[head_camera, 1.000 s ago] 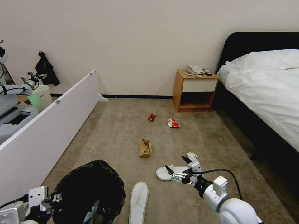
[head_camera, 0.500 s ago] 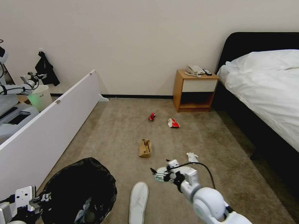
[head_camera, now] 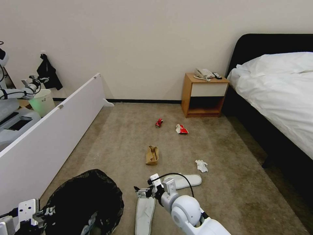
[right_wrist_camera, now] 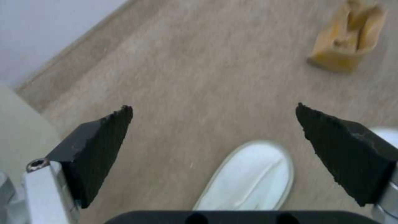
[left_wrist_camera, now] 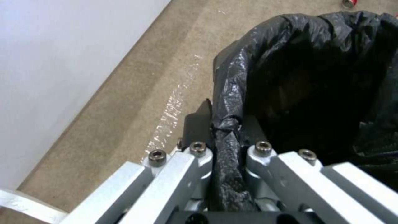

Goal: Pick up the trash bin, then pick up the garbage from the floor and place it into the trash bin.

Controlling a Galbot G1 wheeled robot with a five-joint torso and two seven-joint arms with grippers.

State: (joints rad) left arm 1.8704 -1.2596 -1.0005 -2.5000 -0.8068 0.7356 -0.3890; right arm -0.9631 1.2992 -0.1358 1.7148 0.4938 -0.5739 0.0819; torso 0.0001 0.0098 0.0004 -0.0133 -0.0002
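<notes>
The round white plastic trash bin lined with a crinkly black bag point(head_camera: 86, 199) is sitting low at the robot's left; something pale is lying inside it, too dim to identify. The left pincer point(left_wrist_camera: 226, 141) is clenching the bag-covered rim.

On the flat beige-brown carpet floor point(head_camera: 228, 143), two white slippers are lying: one point(head_camera: 145, 212) just beside the bin, the other point(head_camera: 187, 180) farther right. Beyond them are one brown paper bag point(head_camera: 152, 155), one crumpled white tissue point(head_camera: 201, 165), one crushed red can point(head_camera: 158, 122) and one red-and-white wrapper point(head_camera: 181, 129).

The right pincer point(head_camera: 141, 192) is hanging released, jaws spread wide, over the toe of the nearer slipper point(right_wrist_camera: 248, 177). Compared with a second ago, it has swung leftward from the farther slipper, and the bin has shifted slightly left and lower.
</notes>
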